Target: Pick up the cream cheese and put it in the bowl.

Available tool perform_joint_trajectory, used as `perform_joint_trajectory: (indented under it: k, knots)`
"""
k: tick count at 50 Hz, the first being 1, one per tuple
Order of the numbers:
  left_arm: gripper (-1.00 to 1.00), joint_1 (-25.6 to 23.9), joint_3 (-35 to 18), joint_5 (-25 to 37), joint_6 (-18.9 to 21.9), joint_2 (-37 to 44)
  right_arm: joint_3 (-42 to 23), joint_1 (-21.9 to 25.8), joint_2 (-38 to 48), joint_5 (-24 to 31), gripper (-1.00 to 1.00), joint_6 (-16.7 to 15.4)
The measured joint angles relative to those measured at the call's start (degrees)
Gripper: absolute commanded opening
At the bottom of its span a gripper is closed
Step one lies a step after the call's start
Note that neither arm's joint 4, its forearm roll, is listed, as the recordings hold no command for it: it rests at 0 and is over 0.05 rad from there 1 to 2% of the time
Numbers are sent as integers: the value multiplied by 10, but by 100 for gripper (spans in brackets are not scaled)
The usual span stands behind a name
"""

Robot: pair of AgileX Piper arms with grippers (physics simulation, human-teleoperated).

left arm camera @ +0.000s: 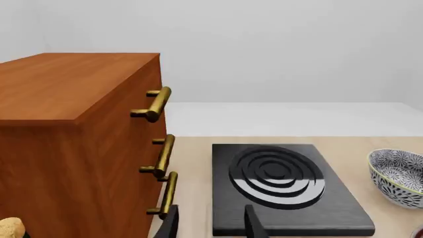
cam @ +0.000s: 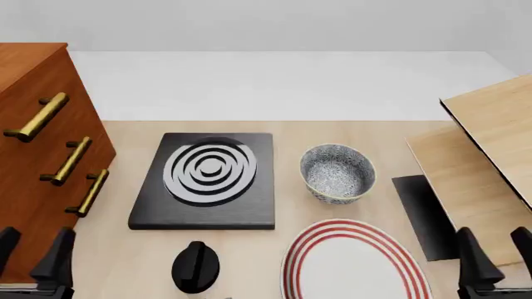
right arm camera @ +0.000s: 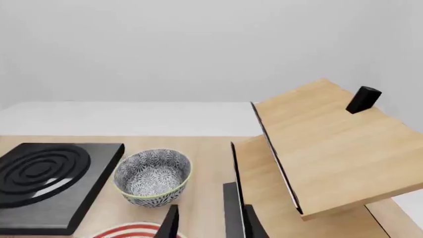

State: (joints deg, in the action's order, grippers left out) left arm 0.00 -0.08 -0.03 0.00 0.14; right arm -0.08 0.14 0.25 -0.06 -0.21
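Observation:
The bowl [cam: 336, 187], blue-grey floral with a yellowish-green rim, stands empty at the table's middle right, between the black stove plate and the wooden shelf unit. It also shows in the left wrist view as the bowl [left arm camera: 396, 178] and in the right wrist view as the bowl [right arm camera: 152, 178]. The cream cheese is out of view in every frame. My left gripper [cam: 33, 250] hangs open at the near left, beside the cabinet, holding nothing. My right gripper [cam: 496, 252] is open at the near right, also holding nothing. Both sit well short of the bowl.
A wooden cabinet [cam: 33, 143] with brass handles fills the left. A black stove plate [cam: 208, 180] with its knob [cam: 197, 266] lies centre left. A white plate with red rings [cam: 353, 265] sits in front of the bowl. A tilted wooden shelf unit [cam: 486, 156] stands at the right.

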Motion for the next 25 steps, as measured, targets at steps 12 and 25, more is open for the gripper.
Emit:
perform_joint_trajectory:
  k: [12, 25]
  knots:
    - [100, 0, -1, -1, 0, 2, 0, 12, 22, -14, 100, -7]
    - [100, 0, -2, -1, 0, 3, -25, 71, 50, -5, 100, -40]
